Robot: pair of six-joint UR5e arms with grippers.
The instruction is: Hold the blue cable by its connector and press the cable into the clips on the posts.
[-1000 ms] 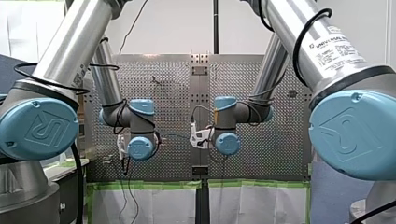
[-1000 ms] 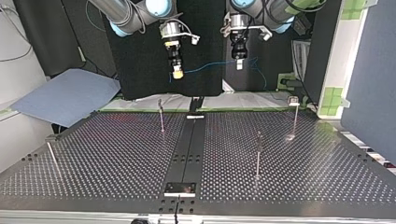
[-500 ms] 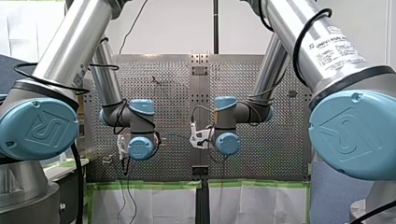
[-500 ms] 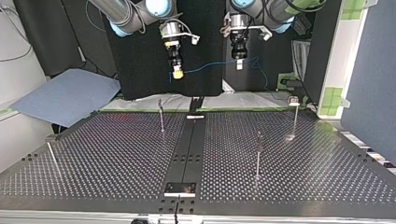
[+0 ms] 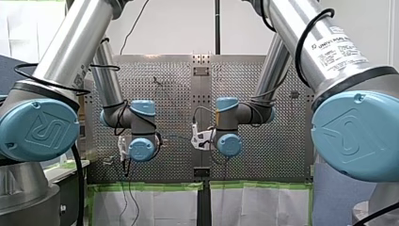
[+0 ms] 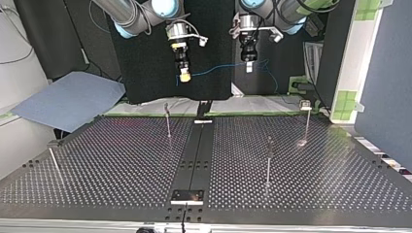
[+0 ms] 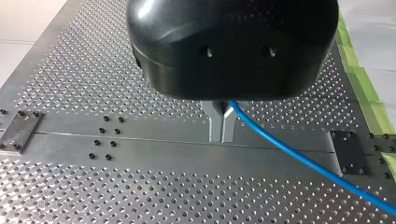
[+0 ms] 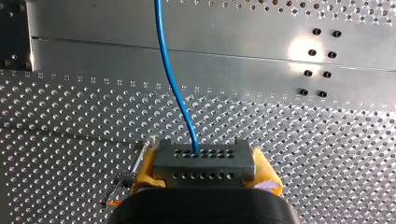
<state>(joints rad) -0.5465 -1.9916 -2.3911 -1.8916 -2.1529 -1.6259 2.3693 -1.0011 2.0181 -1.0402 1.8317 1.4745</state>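
**While both tools are gripping it, blue cable (image 6: pixel 218 68) is hanging above desk (image 6: pixel 121 160)**

My right tool (image 8: pixel 204 170), yellow pads, is clamping grey connector (image 8: pixel 203 157); cable is running out ahead of it. My left tool (image 7: pixel 222 135) is pinching cable btwn narrow metal fingers (image 7: pixel 214 122). Top view: cable is spanning tool to tool, well apart from desk's posts (image 6: pixel 268 158).

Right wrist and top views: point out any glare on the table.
Right wrist view: a bright spot on the centre rail, beside screw holes, off the blue cable. Top view: a faint sheen at the base of the rightmost post.
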